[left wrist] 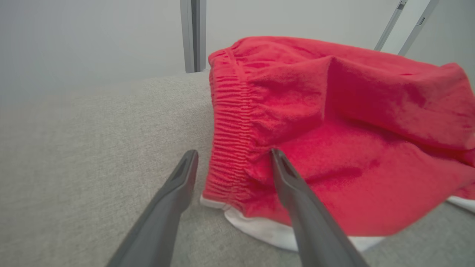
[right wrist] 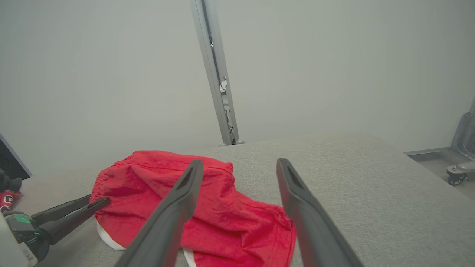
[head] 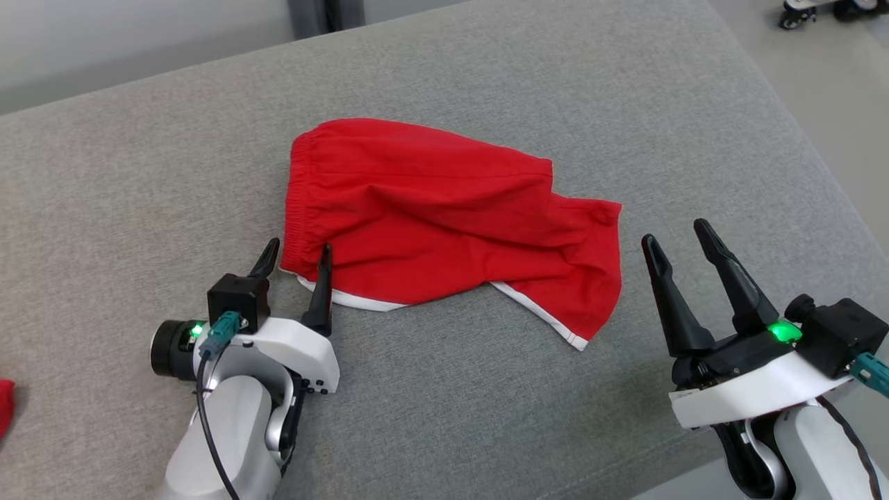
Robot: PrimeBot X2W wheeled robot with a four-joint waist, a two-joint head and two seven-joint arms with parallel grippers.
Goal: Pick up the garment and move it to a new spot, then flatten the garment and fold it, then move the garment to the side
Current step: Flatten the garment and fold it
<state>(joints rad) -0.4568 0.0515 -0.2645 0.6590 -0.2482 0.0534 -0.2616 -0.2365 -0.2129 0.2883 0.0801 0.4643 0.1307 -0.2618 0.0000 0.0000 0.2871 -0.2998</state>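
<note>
Two sets of jaws stand spread. The left gripper (head: 298, 246) (left wrist: 234, 152) straddles the near left corner of the garment (head: 444, 215) (left wrist: 334, 129) (right wrist: 222, 207): its outer finger (left wrist: 174, 196) stands over bare cloth-covered surface (head: 486, 396) just beside the gathered, ribbed band, and its inner finger (left wrist: 297, 196) lies over the red fabric just past that band. Whether either fingertip presses the cloth, I cannot tell. The right gripper (head: 674, 232) (right wrist: 240, 161) has its jaws apart too, pinching nothing, near the garment's right edge but clear of it.

The garment lies crumpled and part flat near the middle of the grey surface, red all over, with the elastic-looking band running down its left side and a narrow white edge showing along the near hem at left and lower right. Folds run across it from left to right.

At the far left edge of the head view sits another small red item (head: 4, 410), well apart from the garment. Beyond the surface's far edge stands a grey metal post (right wrist: 217, 81), and a caster (right wrist: 453, 180) shows off to the right.
</note>
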